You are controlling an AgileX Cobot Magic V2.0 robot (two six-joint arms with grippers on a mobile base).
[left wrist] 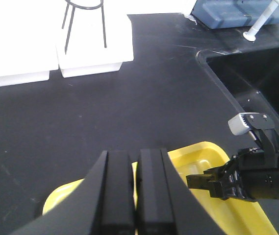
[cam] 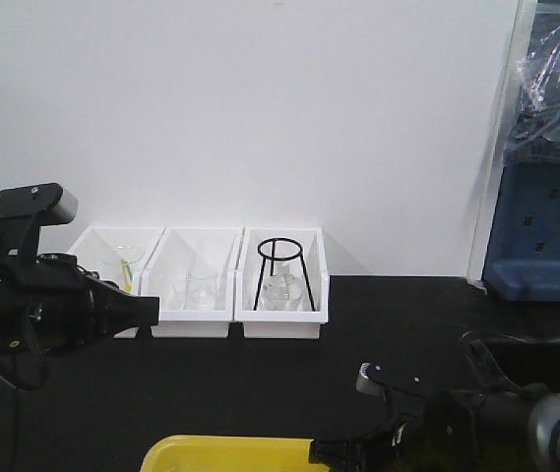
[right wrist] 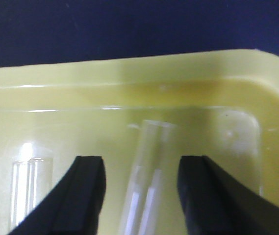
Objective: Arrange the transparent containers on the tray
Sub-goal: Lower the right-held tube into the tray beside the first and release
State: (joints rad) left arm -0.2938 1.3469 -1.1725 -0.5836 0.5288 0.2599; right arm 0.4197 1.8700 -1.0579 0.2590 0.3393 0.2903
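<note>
Closest to the lens: left gripper (left wrist: 134,161), fingers pressed together with nothing seen between them, hovering over the near-left part of the tray (left wrist: 205,152). Further back on the black bench (left wrist: 144,98), three white bins (cam: 197,295) in a row against the wall, the rightmost holding a black tripod stand (cam: 283,270) over a small flask (cam: 281,292). Other glassware in the bins too faint to name.

On the tray floor, from the right wrist view: left tube (right wrist: 29,183) lying flat, cut off by the bottom edge and partly behind a finger. Just to its right and apart from it, second tube (right wrist: 149,152), also flat, open mouth toward the far rim. Right gripper (right wrist: 141,169) spread wide astride that second tube, neither finger touching the glass as far as can be told.

Judged as the release step for the second tube, with both transparent containers apparently down on the tray near a rounded corner. Next move probably a straight lift up and away, with no nudge to either tube, given round glass prone to rolling.

Hard to make out: relative thickness of the two tubes, their lower ends, any contact with the tray wall. From the front view, only a strip of tray at the bottom edge, tubes not visible at all.
</note>
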